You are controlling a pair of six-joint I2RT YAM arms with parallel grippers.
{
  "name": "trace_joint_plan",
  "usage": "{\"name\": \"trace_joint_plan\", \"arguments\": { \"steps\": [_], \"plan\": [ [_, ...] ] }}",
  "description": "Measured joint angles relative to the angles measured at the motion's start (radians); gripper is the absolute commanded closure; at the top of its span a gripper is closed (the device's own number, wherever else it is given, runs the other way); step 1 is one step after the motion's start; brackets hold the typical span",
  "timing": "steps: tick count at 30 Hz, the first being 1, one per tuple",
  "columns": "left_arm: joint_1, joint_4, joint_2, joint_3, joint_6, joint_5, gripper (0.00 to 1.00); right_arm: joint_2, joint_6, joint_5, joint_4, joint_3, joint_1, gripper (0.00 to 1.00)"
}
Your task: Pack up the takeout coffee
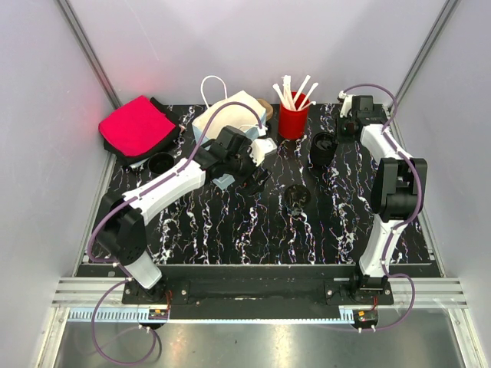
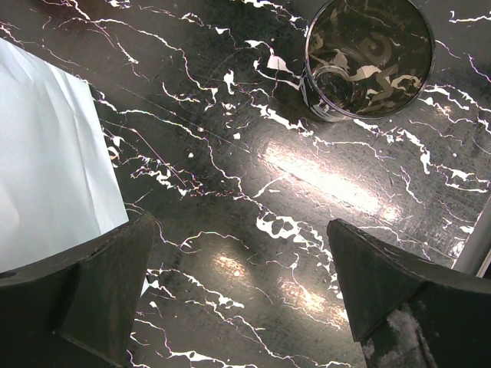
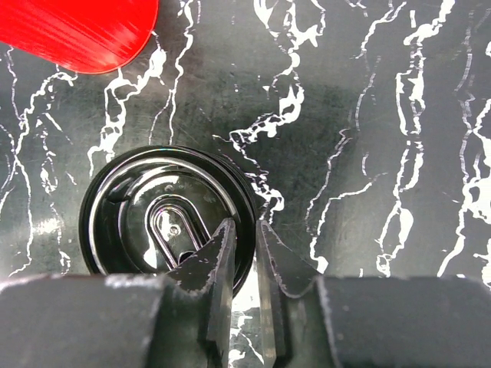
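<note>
Right claw (image 3: 245,230): your claw is clenched on the lid rim of the coffee cup (image 3: 146,222).
Coffee cup: upright on the tabletop (image 3: 383,115), near the red cup (image 3: 84,31).
Left claw (image 2: 238,230): yours hangs released, fingers wide, above the tabletop.
Around it: white bag (image 2: 46,153) beside one finger, lidless cup (image 2: 364,57) ahead.
</note>
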Motion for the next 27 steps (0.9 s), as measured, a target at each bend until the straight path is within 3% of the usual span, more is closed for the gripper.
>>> {"name": "trace_joint_plan", "arguments": {
  "steps": [12,16,27],
  "plan": [
    [0.0,0.0,0.0,0.0,0.0,0.0,0.01,-0.069,-0.018,0.022,-0.026,0.001,0.0,0.85],
    [-0.002,0.0,0.0,0.0,0.014,-0.016,0.01,-0.08,-0.02,-0.025,-0.109,0.047,0.0,0.84],
    [-0.071,0.056,-0.126,-0.018,0.298,-0.204,0.01,-0.261,-0.101,-0.301,-0.42,0.123,0.013,0.85]
  ]
}}
